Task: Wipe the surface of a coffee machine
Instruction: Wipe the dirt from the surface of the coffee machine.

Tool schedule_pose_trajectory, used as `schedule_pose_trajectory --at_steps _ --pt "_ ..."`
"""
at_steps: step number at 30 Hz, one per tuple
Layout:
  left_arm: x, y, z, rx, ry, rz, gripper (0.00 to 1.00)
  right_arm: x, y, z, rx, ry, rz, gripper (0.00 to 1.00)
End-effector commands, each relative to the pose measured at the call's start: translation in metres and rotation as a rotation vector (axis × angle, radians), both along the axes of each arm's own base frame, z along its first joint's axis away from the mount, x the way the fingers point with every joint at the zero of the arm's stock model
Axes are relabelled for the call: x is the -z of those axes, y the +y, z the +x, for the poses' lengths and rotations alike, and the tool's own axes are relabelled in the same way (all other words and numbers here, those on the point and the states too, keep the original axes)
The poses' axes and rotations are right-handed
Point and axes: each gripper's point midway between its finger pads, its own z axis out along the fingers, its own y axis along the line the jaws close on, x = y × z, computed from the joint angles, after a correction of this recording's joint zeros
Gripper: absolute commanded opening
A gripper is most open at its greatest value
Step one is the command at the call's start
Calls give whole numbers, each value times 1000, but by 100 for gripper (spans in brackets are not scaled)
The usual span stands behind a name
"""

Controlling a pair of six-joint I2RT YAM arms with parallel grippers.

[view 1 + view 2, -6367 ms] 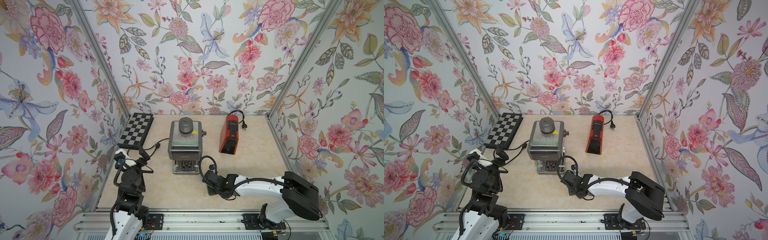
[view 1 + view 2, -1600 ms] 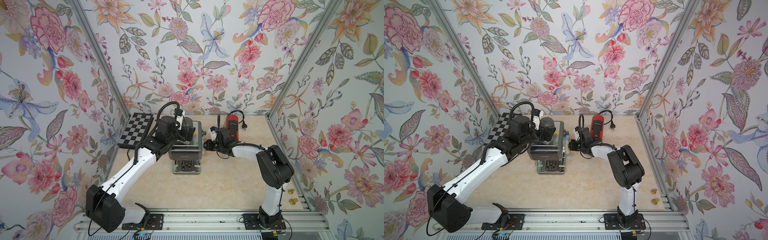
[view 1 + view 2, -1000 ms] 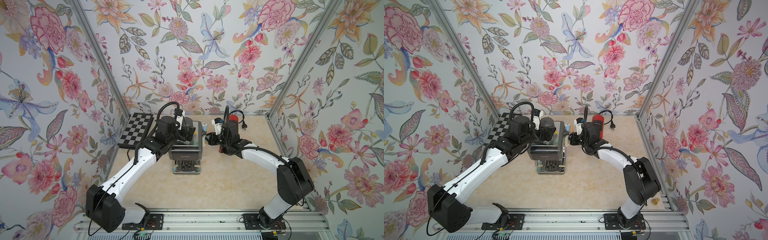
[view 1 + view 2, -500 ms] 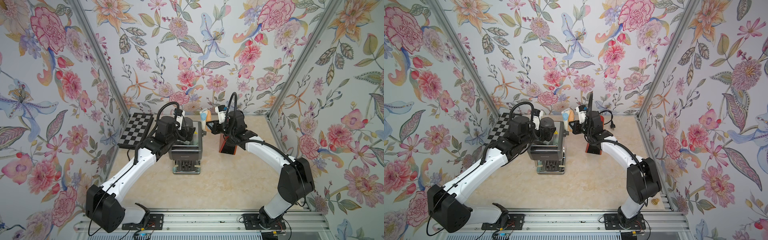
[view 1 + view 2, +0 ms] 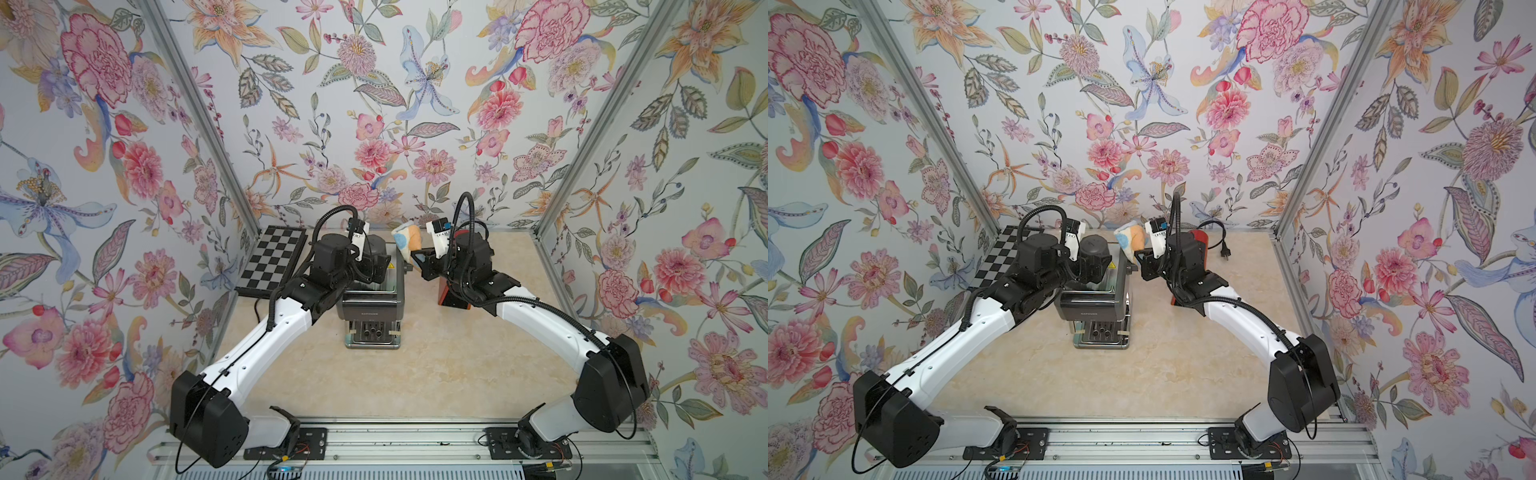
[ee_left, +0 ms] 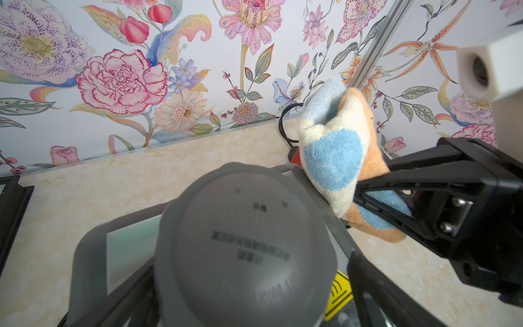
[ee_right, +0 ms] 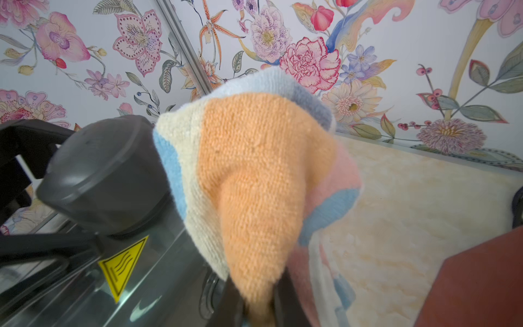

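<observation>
Right gripper [image 5: 419, 258] is pinched tight on a bunched cloth [image 5: 404, 242] patterned in blue, orange, cream and pink. The wrist view shows the fabric rising out from between the narrow black fingers [image 7: 285, 300], with most of it standing above them. The cloth is held off the table [image 5: 415, 365], just beside the upper rear right corner of the coffee machine [image 5: 370, 307] and close to the round grey lid [image 5: 1095, 249] on top of it. Whether the fabric actually touches the lid or the steel top cannot be told from any view. The left gripper [image 5: 376, 270] reaches over the machine from the other side and is closed around that lid, with one finger [image 6: 368, 286] against one side and its partner against the other. A yellow warning sticker [image 7: 121, 266] sits on the machine's top, near the base of the lid. The coffee machine stands upright in the middle of the table, its dark front panel facing the arm bases. A red appliance [image 5: 1200, 239] lies behind the right arm and is partly hidden by it. Its black plug [image 5: 1225, 253] rests on the table near the back wall. A checkerboard [image 5: 270, 262] lies at the back left, near the wall.
</observation>
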Motion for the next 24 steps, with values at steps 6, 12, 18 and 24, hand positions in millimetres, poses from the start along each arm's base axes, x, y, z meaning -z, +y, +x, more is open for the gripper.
schedule_pose_trajectory --at_steps 6,12,18,24 --pt "13 -9 -13 47 55 -16 99 9 13 -55 -76 -35 -78 0" --pt "12 -10 -12 49 53 -18 99 18 8 -76 -81 -3 -64 0" --pt "14 -10 -11 51 54 -18 99 28 12 -123 -149 34 -17 0" --pt "16 -11 -11 53 52 -22 99 49 -2 -152 -129 78 9 0"
